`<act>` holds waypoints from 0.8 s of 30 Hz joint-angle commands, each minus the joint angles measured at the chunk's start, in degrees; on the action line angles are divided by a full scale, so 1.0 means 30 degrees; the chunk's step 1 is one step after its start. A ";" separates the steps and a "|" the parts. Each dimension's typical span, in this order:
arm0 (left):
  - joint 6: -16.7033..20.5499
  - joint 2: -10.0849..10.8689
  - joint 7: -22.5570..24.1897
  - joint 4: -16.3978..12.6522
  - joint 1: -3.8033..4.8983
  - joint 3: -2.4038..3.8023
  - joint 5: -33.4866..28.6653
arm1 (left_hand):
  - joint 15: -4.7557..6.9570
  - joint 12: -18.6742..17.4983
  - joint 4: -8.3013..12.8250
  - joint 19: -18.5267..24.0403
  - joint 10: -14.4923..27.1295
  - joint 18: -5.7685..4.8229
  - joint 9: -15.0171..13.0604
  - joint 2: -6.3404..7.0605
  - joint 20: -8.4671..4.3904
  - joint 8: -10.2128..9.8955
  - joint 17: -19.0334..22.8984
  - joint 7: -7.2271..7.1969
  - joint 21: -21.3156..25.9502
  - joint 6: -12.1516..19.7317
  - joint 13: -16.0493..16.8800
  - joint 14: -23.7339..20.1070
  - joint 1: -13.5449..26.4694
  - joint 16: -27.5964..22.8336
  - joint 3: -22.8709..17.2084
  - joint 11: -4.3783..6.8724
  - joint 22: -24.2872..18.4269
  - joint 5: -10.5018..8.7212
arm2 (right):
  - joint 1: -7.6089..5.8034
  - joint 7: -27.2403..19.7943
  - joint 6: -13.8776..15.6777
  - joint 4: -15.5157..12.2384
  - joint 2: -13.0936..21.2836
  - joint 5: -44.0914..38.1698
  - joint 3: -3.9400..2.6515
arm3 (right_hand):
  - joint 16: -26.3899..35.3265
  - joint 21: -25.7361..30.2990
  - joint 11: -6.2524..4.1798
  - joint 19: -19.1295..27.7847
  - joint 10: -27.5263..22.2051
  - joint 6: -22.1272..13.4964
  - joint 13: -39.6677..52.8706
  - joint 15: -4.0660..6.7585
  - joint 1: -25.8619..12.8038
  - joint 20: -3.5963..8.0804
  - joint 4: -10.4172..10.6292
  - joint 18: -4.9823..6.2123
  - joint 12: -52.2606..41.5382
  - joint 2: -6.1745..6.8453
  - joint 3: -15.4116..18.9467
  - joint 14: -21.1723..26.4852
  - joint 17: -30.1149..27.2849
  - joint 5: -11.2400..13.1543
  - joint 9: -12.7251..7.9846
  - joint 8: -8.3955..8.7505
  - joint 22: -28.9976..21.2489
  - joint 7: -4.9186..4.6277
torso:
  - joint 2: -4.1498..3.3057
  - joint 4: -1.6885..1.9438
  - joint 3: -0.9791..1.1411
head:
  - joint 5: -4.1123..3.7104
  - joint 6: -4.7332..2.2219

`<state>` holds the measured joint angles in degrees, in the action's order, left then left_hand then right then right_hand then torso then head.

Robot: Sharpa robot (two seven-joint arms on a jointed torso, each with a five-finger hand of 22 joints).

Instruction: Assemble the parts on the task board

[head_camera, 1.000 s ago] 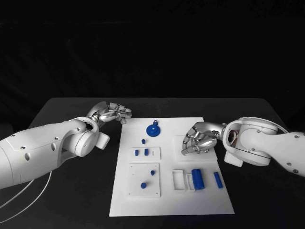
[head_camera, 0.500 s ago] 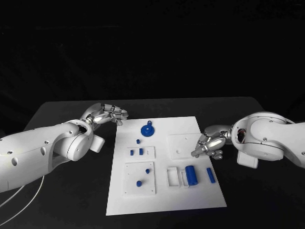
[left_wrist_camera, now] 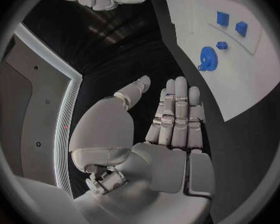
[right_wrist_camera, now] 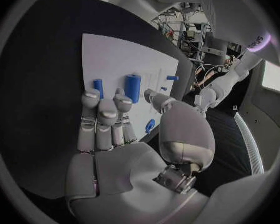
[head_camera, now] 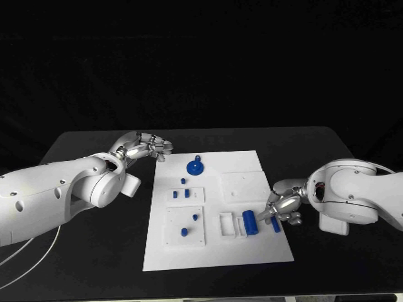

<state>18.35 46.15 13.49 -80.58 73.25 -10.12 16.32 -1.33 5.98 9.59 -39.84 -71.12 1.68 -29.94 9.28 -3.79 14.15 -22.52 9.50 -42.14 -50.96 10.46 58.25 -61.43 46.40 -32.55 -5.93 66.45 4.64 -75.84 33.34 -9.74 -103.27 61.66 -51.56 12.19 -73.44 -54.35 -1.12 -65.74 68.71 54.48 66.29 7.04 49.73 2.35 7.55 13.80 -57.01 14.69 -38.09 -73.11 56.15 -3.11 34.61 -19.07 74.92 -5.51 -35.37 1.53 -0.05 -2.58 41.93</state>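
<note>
The white task board [head_camera: 247, 251] lies in the middle of the table. On it are a blue disc with a tab [head_camera: 194, 167], small blue pieces [head_camera: 189, 192] in a recessed plate, and two more [head_camera: 195, 216] on a plate nearer me. A thick blue cylinder [head_camera: 250, 220] and a thin blue rod [head_camera: 275, 225] lie near the right edge. My right hand [head_camera: 281, 207] hovers at that edge, fingertips just beside the rod. Its fingers [right_wrist_camera: 99, 117] are partly curled, holding nothing, over the cylinder [right_wrist_camera: 133, 87] and rod [right_wrist_camera: 97, 87]. My left hand [head_camera: 145, 148] sits off the board's far left corner, its fingers [left_wrist_camera: 177, 114] straight and empty.
Black tabletop [head_camera: 92, 251] surrounds the board on all sides. A white slotted holder [head_camera: 228, 224] stands just left of the cylinder. The left wrist view shows the board's far corner with the disc [left_wrist_camera: 208, 58] and small pieces [left_wrist_camera: 222, 18].
My right hand has moved off the board's middle right, towards me, to the right edge by the rod. The left hand has barely moved. The camera has shifted a little.
</note>
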 commanded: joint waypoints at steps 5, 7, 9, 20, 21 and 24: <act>-0.0153 0.0041 0.0304 -0.0127 0.0015 0.0002 -0.0274 | 0.0008 -0.0081 -0.0176 -0.0046 0.0114 -0.0287 0.0026 0.0007 -0.0187 0.0122 -0.0047 -0.0011 0.0093 0.0163 0.0022 0.0136 0.0201 -0.0114 -0.0005 0.0042 0.0031 -0.0101 | 0.0005 0.0354 0.0301 0.0139 -0.0623 -0.1214 0.0381 | -0.0119 -0.0205 0.0067 -0.0074 -0.0148 -0.0120 0.0113 0.0011 -0.0673 0.0246 0.0560 0.0401 -0.0139 0.0283 0.0193 -0.0083 0.0142 0.0096 0.0018 0.0135 0.0388 -0.0013 | 0.0101 -0.0006 -0.0080 | -0.0023 0.0122; -0.0146 0.0061 0.0298 -0.0164 0.0015 0.0000 -0.0274 | 0.0009 -0.0081 -0.0191 -0.0046 0.0115 -0.0286 0.0028 0.0011 -0.0187 0.0123 -0.0052 -0.0011 0.0095 0.0164 0.0022 0.0137 0.0209 -0.0117 -0.0006 0.0042 0.0034 -0.0103 | 0.0010 0.0355 0.0499 0.0223 -0.0821 -0.1214 0.0480 | -0.0118 -0.0232 0.0076 -0.0055 -0.0156 -0.0142 0.0137 0.0003 -0.0844 0.0265 0.0690 0.0401 -0.0148 0.0352 0.0345 -0.0080 0.0177 0.0096 0.0020 0.0175 0.0389 -0.0022 | 0.0079 -0.0005 -0.0078 | -0.0041 0.0136; -0.0175 0.0085 0.0280 -0.0191 0.0015 0.0000 -0.0274 | 0.0009 -0.0082 -0.0211 -0.0048 0.0115 -0.0285 0.0030 0.0013 -0.0188 0.0124 -0.0059 -0.0011 0.0098 0.0166 0.0023 0.0138 0.0218 -0.0122 -0.0007 0.0042 0.0038 -0.0104 | 0.0041 0.0354 0.0790 0.0351 -0.1096 -0.1214 0.0606 | -0.0114 -0.0257 0.0080 -0.0031 -0.0170 -0.0158 0.0161 -0.0001 -0.0950 0.0291 0.0789 0.0401 -0.0153 0.0378 0.0480 -0.0076 0.0211 0.0095 0.0027 0.0211 0.0388 -0.0027 | 0.0053 -0.0003 -0.0076 | -0.0025 0.0130; -0.0256 0.0066 0.0267 -0.0232 0.0015 0.0000 -0.0274 | 0.0010 -0.0082 -0.0242 -0.0049 0.0115 -0.0282 0.0034 0.0007 -0.0190 0.0125 -0.0070 -0.0012 0.0105 0.0170 0.0023 0.0139 0.0227 -0.0130 -0.0015 0.0043 0.0044 -0.0104 | 0.0512 0.0363 0.1138 0.0859 -0.1848 -0.1430 0.0678 | -0.0093 -0.0281 0.0085 0.0018 -0.0198 -0.0182 0.0190 -0.0006 -0.1021 0.0330 0.0897 0.0401 -0.0150 0.0454 0.0645 -0.0065 0.0255 0.0093 0.0037 0.0264 0.0383 -0.0033 | -0.0041 0.0176 -0.0313 | -0.0207 0.0178; -0.0263 0.0072 0.0263 -0.0241 0.0015 0.0000 -0.0274 | 0.0010 -0.0082 -0.0244 -0.0049 0.0115 -0.0282 0.0034 0.0005 -0.0190 0.0126 -0.0071 -0.0012 0.0105 0.0170 0.0023 0.0139 0.0227 -0.0131 -0.0015 0.0043 0.0045 -0.0104 | 0.0549 0.0363 0.1204 0.0895 -0.1888 -0.1430 0.0678 | -0.0092 -0.0282 0.0086 0.0019 -0.0199 -0.0183 0.0191 -0.0006 -0.1019 0.0331 0.0898 0.0401 -0.0150 0.0453 0.0647 -0.0065 0.0256 0.0093 0.0037 0.0266 0.0382 -0.0033 | -0.0042 0.0179 -0.0311 | -0.0192 0.0189; -0.0285 0.0086 0.0251 -0.0250 0.0015 0.0000 -0.0274 | 0.0010 -0.0082 -0.0252 -0.0050 0.0115 -0.0281 0.0036 0.0004 -0.0190 0.0126 -0.0074 -0.0012 0.0107 0.0172 0.0024 0.0140 0.0228 -0.0133 -0.0017 0.0043 0.0047 -0.0103 | 0.0627 0.0363 0.1306 0.0974 -0.2035 -0.1443 0.0678 | -0.0089 -0.0285 0.0086 0.0023 -0.0202 -0.0186 0.0194 -0.0006 -0.1010 0.0336 0.0903 0.0401 -0.0150 0.0445 0.0651 -0.0064 0.0260 0.0092 0.0038 0.0271 0.0381 -0.0033 | -0.0056 0.0179 -0.0304 | -0.0157 0.0217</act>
<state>18.26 46.43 13.55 -81.15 73.23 -10.17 15.93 -1.33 5.99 9.28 -39.84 -71.12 1.68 -29.89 9.27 -3.79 14.14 -22.66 9.50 -42.14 -50.96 10.45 58.25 -61.44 46.18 -32.56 -5.93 66.50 4.64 -74.16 34.30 -6.62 -100.47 55.75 -54.78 14.16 -73.43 -54.93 -0.91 -65.61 68.52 53.99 66.78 6.94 47.14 2.70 10.13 13.62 -57.23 16.05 -36.30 -73.19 56.85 -3.11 35.16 -18.67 74.92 -5.42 -35.45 1.97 -0.87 -3.10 42.47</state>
